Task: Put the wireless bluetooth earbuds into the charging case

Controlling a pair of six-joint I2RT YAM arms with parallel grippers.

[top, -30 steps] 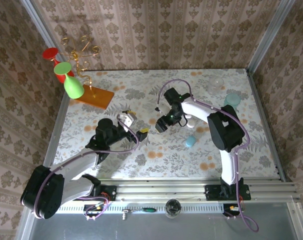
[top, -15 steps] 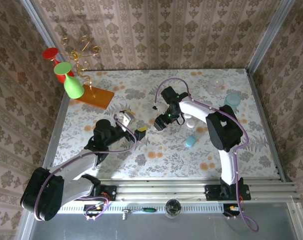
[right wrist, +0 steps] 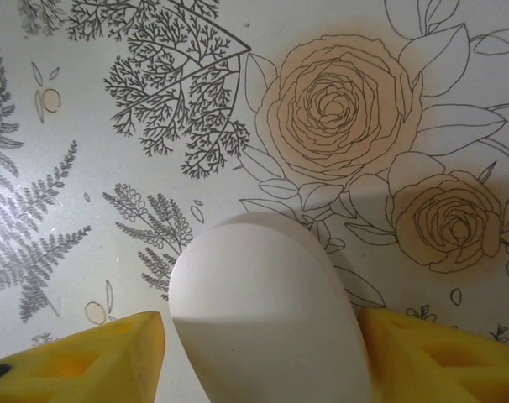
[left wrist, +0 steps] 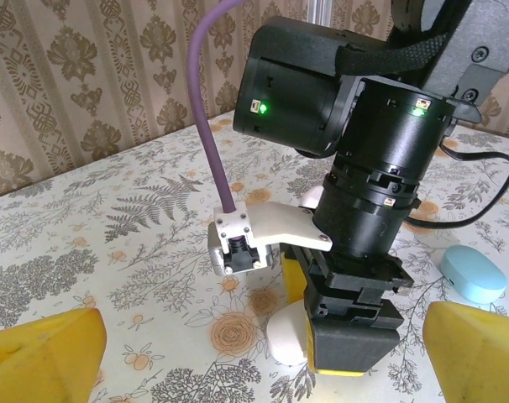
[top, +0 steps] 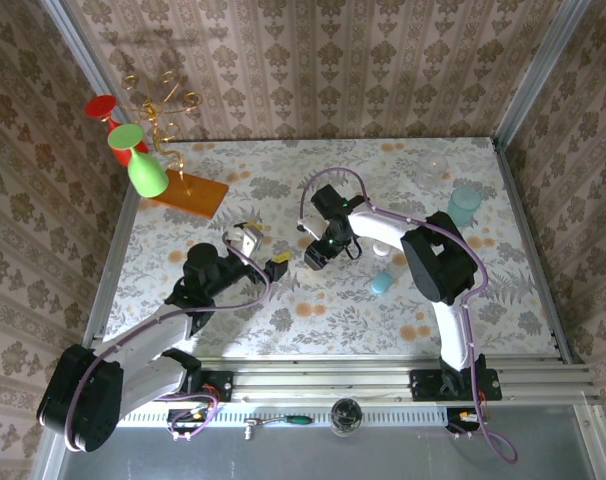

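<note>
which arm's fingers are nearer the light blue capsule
right. in the top view the right arm's fingers hang just left of the light-blue capsule; the left arm's fingers are farther left, beyond the right ones.

White glossy charging case (right wrist: 267, 311), smooth and rounded, no seam or open lid visible from above. Flat on the floral surface (right wrist: 112, 126), lower centre of the right wrist view, cut off by the bottom edge. In the left wrist view, a curved white edge (left wrist: 284, 340) at lower centre.
</note>
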